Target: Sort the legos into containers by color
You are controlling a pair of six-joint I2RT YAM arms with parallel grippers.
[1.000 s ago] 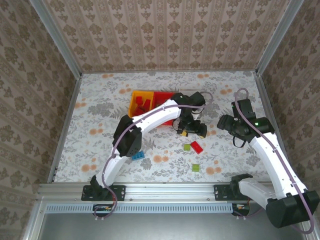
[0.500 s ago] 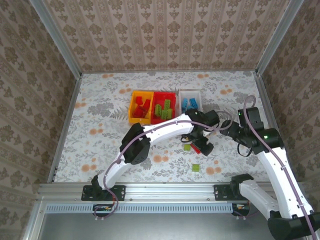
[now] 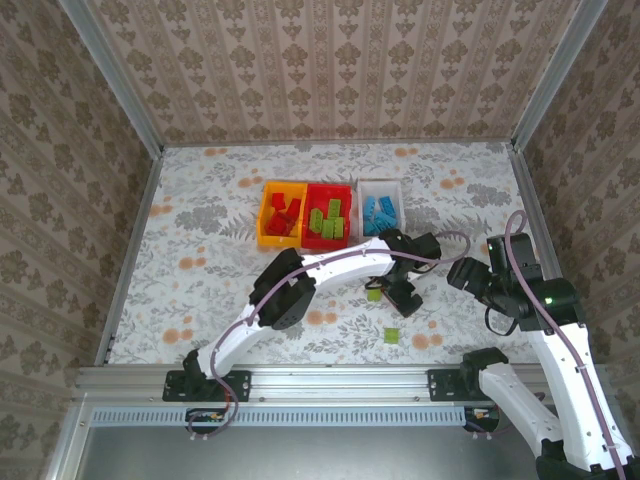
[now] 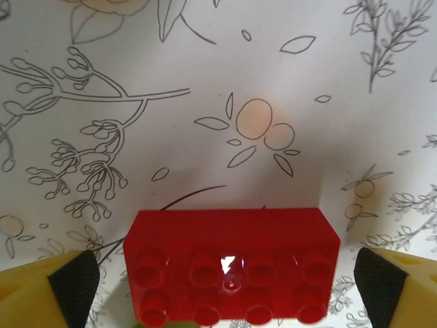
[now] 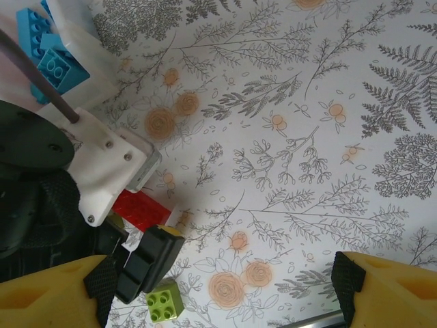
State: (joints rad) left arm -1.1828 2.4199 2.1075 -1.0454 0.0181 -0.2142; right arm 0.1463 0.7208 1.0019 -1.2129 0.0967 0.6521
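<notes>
**Q:** What lies nearest the viewer?
**A:** An aluminium rail carrying both arm bases. Beyond it is the worktop, covered by a pale sheet printed with grey foliage and orange blossoms.

**Q:** Which loose pieces appear?
**A:** A lime brick, square with four studs, lies closest. Just beyond it the left pincer stands spread astride a red brick, a glossy piece with two rows of four studs. Its yellow, black-padded fingers flank the brick's ends without touching. A second lime brick lies just left of this pincer.

**Q:** And the other arm?
**A:** The right pincer is spread and empty over bare sheet, to the right.

**Q:** Farther back?
**A:** Three rectangular plastic bins stand side by side.
- The orange-yellow bin holds red bricks.
- The red bin holds lime bricks.
- The white bin holds blue bricks.

Beige damask-papered walls enclose the scene.
</notes>
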